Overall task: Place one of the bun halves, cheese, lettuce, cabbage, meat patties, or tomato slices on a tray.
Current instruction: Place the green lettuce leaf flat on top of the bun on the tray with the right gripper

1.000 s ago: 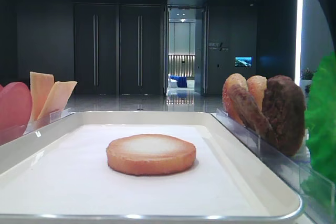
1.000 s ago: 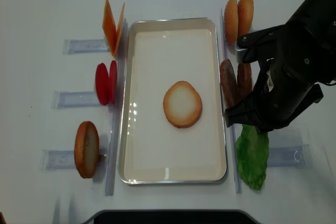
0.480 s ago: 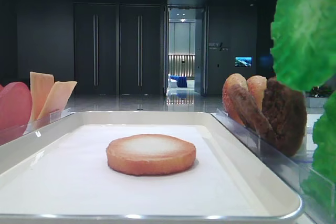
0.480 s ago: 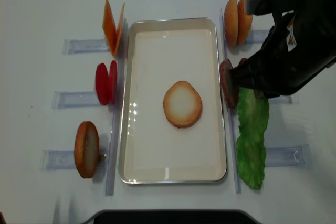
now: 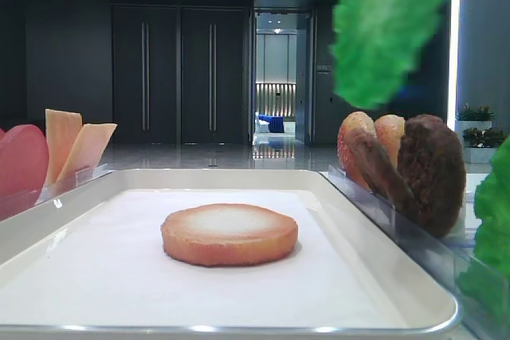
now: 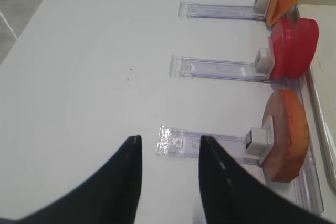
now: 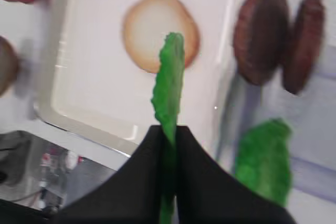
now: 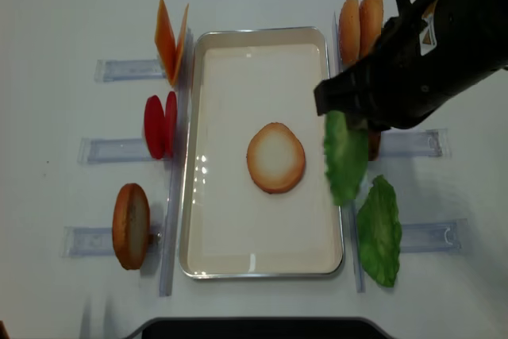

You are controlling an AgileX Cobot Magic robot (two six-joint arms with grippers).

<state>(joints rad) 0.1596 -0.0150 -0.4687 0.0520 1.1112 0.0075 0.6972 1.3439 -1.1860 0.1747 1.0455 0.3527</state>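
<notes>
Bun half (image 5: 229,233) flat on tray (image 5: 382,276), pale face up, centre. Lettuce (image 5: 387,25) hanging in air upper right, above patties (image 5: 422,171) and buns (image 5: 362,145) racked upright along right rim. Cheese (image 5: 76,149), tomato (image 5: 22,163) racked left. Second lettuce (image 5: 490,228) at right edge.

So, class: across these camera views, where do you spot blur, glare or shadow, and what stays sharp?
Right wrist view: the thin bright green ruffled lettuce leaf is fairly sharp; the off-white rectangular tray and the dark brown patties are smeared, soft. Low front view: that hanging leaf is blurred; the round golden-tan bun half is crisp. Overhead view: glare streaks on the tray's left inner wall.
</notes>
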